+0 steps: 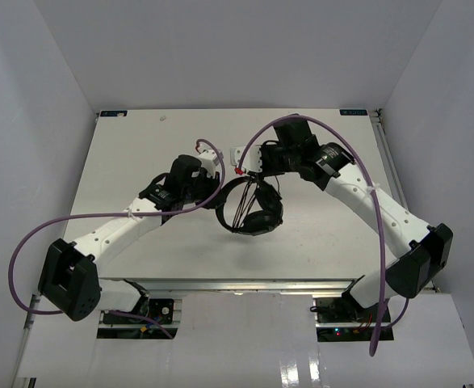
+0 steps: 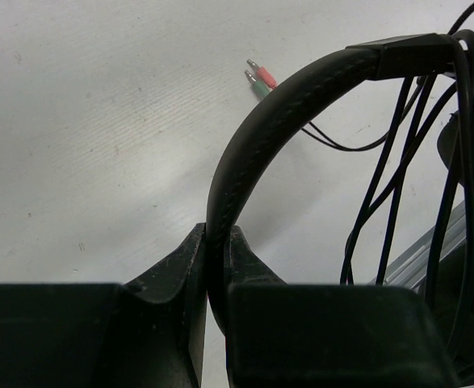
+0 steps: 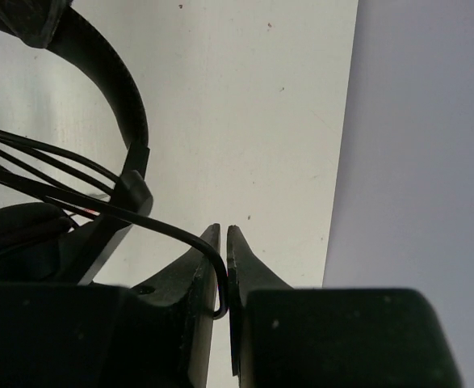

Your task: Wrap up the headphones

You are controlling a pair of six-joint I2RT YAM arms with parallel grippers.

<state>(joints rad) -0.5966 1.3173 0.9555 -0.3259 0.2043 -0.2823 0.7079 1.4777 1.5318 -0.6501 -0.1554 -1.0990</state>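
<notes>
Right now my left gripper [image 2: 216, 242] is clamped tight on the headband [image 2: 253, 137] of the headphones [image 1: 261, 220], which arches up ahead of it; my right gripper [image 3: 223, 238] pinches the thin cord [image 3: 172, 230] between nearly closed jaws; the plugs [image 2: 259, 78] lie on the bench [image 2: 99, 121] beyond the left gripper.

I can read no writing, brand, number or sign in any of my three views. At the far left corner of the table [image 1: 317, 234] sits a small bluish mark [image 1: 112, 113], and a matching bluish mark [image 1: 354, 111] sits at its far right corner. Both are too small to make out. The headphones [image 1: 261, 220] show no legible lettering.
</notes>
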